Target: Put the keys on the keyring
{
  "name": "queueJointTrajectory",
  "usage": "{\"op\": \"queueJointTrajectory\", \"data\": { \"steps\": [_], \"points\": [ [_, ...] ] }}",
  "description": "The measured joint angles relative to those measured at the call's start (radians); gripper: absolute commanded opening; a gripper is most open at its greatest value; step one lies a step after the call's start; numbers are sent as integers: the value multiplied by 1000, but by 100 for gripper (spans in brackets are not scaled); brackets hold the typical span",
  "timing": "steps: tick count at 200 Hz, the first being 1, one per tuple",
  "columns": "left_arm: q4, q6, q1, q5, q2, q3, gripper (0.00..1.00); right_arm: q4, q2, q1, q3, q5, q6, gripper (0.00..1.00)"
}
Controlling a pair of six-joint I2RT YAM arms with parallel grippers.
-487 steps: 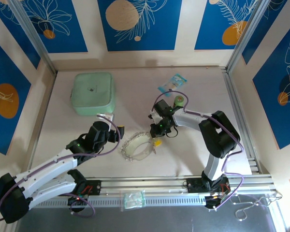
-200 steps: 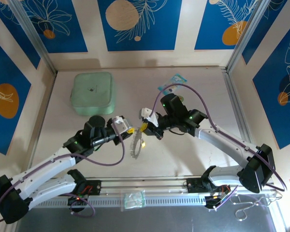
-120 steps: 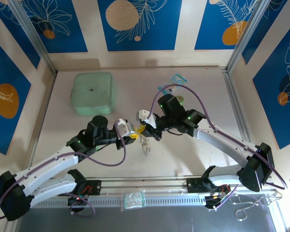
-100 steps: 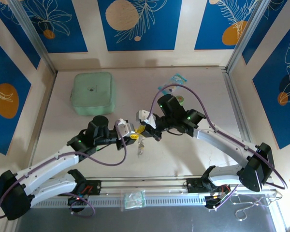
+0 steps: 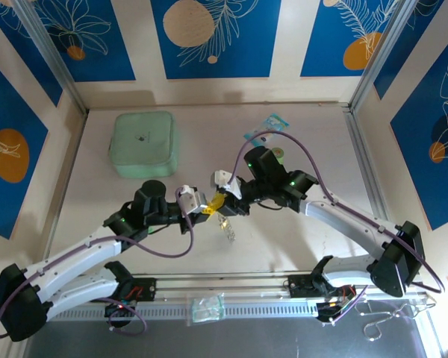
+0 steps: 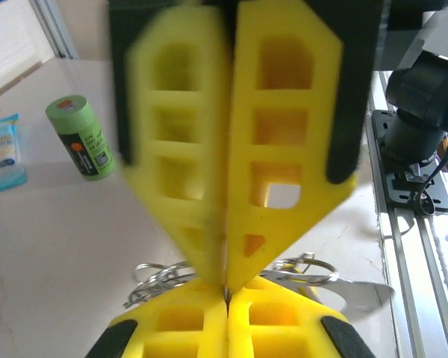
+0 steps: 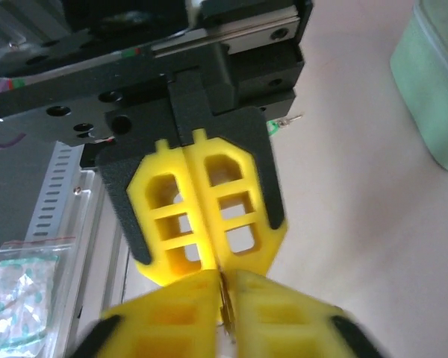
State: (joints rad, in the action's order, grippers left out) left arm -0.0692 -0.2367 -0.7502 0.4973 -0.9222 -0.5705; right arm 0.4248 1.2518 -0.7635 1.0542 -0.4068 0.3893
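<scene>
1. The left gripper [image 6: 227,297] has its yellow latticed fingers [image 6: 272,324] pressed flush together. Thin silvery wire loops stick out on both sides just behind the tips, so they appear to pinch the keyring [image 5: 226,227], though the contact itself is hidden.
2. The right gripper [image 7: 222,282] meets it tip to tip. Its fingers [image 6: 284,149] lie close together, but one is blurred, so I cannot tell whether they clamp or are parting.
3. The keyring, a thin silvery wire loop strung with small metal bits, dangles from that meeting point over the middle of the pale table [image 5: 299,239].
4. The keys cannot be made out, and whether either is threaded on the ring is not visible. As a judgement, the ring is up and shared between the arms, while the threading remains to be done or confirmed.
5. Farther back stand an upright green cylinder [image 6: 81,136] and a blue-and-white packet [image 5: 267,128]. A mint-green square case [image 5: 143,144] lies well apart to the left.
</scene>
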Motion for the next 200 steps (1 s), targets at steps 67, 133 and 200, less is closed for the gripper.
{"op": "queueJointTrajectory", "data": {
  "steps": [67,133,200],
  "points": [
    [-263,22,0,69,50,177,0,-406,-285,119,-386,-163,-90,36],
    [-389,27,0,139,34,183,0,-508,-228,59,-402,-170,-91,30],
    [-402,26,0,150,29,183,0,-512,-185,25,-399,-172,-71,21]
  ]
}}
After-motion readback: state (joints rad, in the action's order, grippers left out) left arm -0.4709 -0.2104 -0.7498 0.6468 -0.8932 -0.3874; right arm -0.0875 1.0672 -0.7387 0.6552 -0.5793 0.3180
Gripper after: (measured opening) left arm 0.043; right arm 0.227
